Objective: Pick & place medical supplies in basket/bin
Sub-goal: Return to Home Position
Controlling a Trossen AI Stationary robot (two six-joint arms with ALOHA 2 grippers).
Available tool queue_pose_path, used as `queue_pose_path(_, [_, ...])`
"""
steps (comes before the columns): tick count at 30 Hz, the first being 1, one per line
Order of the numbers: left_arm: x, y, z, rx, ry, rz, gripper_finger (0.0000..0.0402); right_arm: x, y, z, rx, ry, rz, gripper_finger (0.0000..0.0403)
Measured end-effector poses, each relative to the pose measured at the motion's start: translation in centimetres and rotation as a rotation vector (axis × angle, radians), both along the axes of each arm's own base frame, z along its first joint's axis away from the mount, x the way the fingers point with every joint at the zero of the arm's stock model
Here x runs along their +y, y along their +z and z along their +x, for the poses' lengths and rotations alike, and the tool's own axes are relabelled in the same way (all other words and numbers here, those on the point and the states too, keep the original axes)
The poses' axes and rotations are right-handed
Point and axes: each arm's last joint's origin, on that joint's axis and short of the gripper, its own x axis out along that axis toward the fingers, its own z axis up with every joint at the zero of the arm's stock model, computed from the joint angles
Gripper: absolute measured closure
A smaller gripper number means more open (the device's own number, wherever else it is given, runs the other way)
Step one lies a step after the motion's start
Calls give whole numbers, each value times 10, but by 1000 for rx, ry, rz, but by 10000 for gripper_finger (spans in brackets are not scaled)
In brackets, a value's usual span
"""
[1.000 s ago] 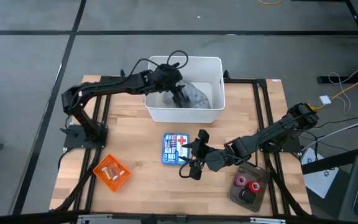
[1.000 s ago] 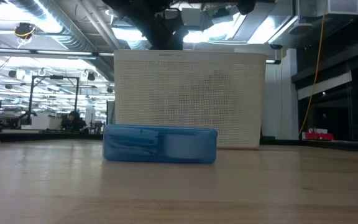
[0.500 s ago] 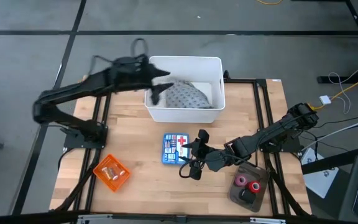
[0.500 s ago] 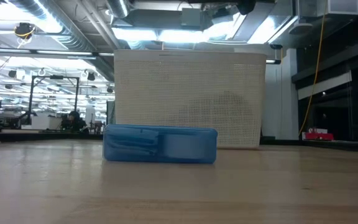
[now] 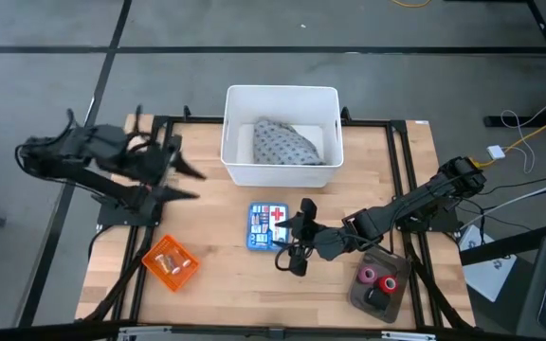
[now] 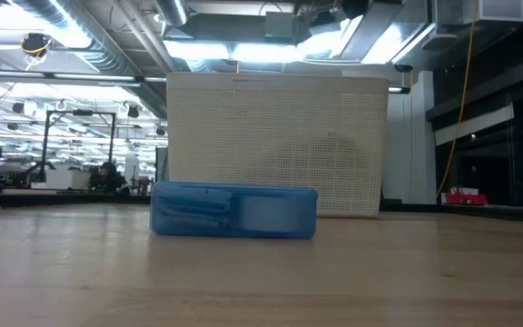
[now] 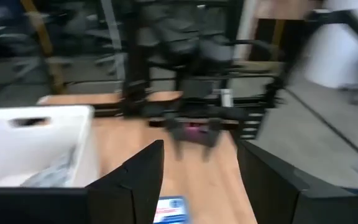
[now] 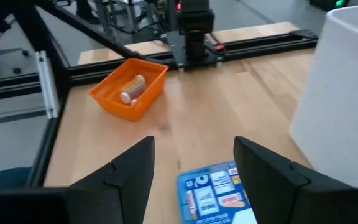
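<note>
Left gripper [image 5: 186, 183]: blurred in the high view, over the left side of the tabletop [image 5: 216, 218], well apart from the bin. In the left wrist view its fingers [image 7: 138, 180] stand wide apart, with the tabletop showing through the gap.
Right gripper [image 5: 297, 237]: well above mid-tabletop, just beside the right edge of the blue first-aid box [image 5: 265, 225]. In the right wrist view its fingers [image 8: 135, 165] are spread, with the box's label between them.
Bin [image 5: 281, 95]: white tub at the far middle of the tabletop. In the low view it stands behind the blue box.
Grey speckled cloth [image 5: 282, 144]: bunched inside the bin, toward its right half. In the low view it is a faint shadow through the bin wall.
Basket [image 5: 156, 268]: orange, at the near left corner of the tabletop, turned at an angle.
Vials [image 8: 132, 89]: yellowish, lying in the basket; count cannot be told.
Tray [image 5: 391, 263]: dark, at the near right corner, beside the right arm.
Tape rolls: red roll [image 5: 368, 276] and pink roll [image 5: 387, 282] side by side in the tray, black roll [image 5: 375, 296] just nearer the front edge.
</note>
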Motion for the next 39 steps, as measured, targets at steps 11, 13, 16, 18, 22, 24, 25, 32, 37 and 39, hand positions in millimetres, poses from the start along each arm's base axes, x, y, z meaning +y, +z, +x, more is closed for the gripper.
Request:
queue_pose_path(11, [-37,-26,3,-7,-191,20,215,6,-1,0,42,162,142,183])
queue_pose_path(13, [-41,-36,7,10,-185,33,218,7,-1,0,45,176,153,183])
queue_pose_path(16, [-48,-46,11,9,-219,41,222,7,0,0,35,179,155,183])
queue_pose_path(18, [-54,-46,12,-29,-277,18,226,7,1,1,22,189,139,183])
queue_pose_path(22, [-60,-44,10,-64,-369,6,231,4,4,4,-9,204,99,183])
queue_pose_path(24, [-60,-45,9,-59,-379,54,233,1,7,7,-43,206,82,183])
queue_pose_path(25, [-60,-47,9,-41,-371,50,233,0,9,8,-62,206,76,183])
queue_pose_path(32, [-68,-59,17,169,-377,-212,229,-11,19,17,-169,192,51,183])
queue_pose_path(37, [-84,-73,18,110,-435,-30,232,-4,23,14,-197,272,4,183])
queue_pose_path(39, [-88,-73,17,51,-420,-1,232,1,28,7,-195,312,-38,183])
